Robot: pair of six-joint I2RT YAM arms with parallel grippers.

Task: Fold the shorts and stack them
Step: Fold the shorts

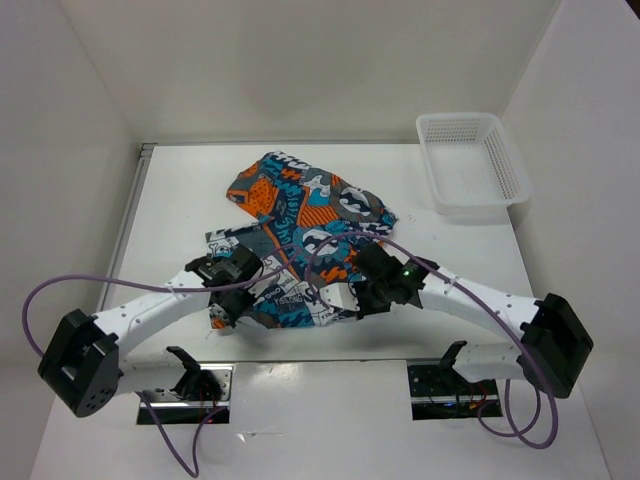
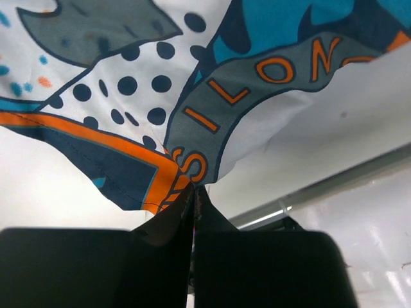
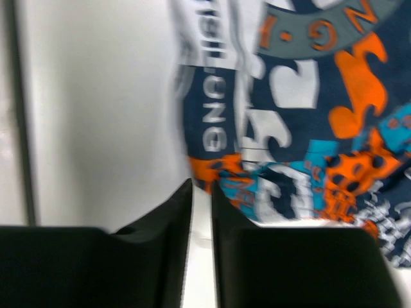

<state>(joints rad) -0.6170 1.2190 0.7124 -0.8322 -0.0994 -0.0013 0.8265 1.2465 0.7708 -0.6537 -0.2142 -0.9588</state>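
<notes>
2 hands are meeting the near edge of the shorts (image 1: 300,215), which are lying crumpled in the middle of the white counter (image 1: 180,200). The left hand (image 2: 194,190) is pinching a hem corner, its jaws pressed fully together on thin, smooth printed cloth. The right hand (image 3: 201,186) is showing only a narrow slit, its tips at an orange hem patch; whether it is gripping, I cannot tell. The fabric is sitting soft and rumpled, irregular in outline.

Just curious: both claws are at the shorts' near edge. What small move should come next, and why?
Probably open both and let go of the edge. The left gripper is shut on the edge of the shorts; the right gripper sits at the same edge, its grip unclear. Letting go would free both for a new hold.
</notes>
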